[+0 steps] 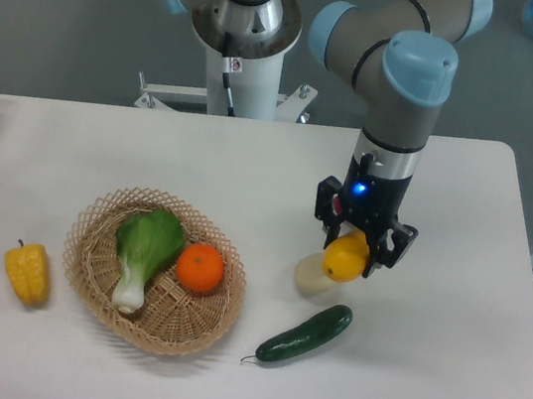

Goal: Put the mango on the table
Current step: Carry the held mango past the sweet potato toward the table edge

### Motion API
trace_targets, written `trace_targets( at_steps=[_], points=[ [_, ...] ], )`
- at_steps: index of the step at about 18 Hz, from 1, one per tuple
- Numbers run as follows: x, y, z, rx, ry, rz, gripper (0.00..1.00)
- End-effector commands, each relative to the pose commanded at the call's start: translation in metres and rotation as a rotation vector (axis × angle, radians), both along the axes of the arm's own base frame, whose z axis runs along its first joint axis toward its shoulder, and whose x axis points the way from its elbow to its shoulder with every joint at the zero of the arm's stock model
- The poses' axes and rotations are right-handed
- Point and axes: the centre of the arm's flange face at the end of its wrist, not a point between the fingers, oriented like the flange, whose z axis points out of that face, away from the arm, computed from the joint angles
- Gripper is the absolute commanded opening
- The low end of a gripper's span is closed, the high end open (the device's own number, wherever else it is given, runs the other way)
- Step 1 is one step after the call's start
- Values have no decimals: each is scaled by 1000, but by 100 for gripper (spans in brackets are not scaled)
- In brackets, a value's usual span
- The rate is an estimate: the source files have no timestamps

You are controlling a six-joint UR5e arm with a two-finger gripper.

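The mango [345, 257] hangs above the desk [450, 317], pinched between the fingers of the gripper [347, 256], which is closed on its sides. Just below and to its left lies a pale round thing [311, 276], partly covered by the fruit. A cucumber [304, 335] lies nearer the front edge. Farther left, a wicker basket [154, 269] holds an orange [200, 267] and a bok choy [144, 251]; a yellow bell pepper [27, 273] sits beyond it.
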Motion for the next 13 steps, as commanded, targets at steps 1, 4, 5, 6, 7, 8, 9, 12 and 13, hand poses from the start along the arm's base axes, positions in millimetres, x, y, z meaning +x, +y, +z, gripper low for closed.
trace_targets(
  at_steps=[1,4,5,6,7,8,9,12,13],
  points=[
    [-10,-10,-6,-18,3,-13,36],
    [-38,-38,-24,-57,10,-82,36],
    [-46,-45,-30,-65,9,-101,36],
    [-52,-51,-37,-72,2,-113,36],
    [-60,-56,-45,-77,-8,-111,36],
    [-66,-60,-54,-79,-18,-103,36],
    [-74,-61,-64,-80,-32,-93,36],
    [-96,-78,-79,-81,-52,-48,36],
    [-100,-83,-84,-83,-60,-39,36]
  ],
)
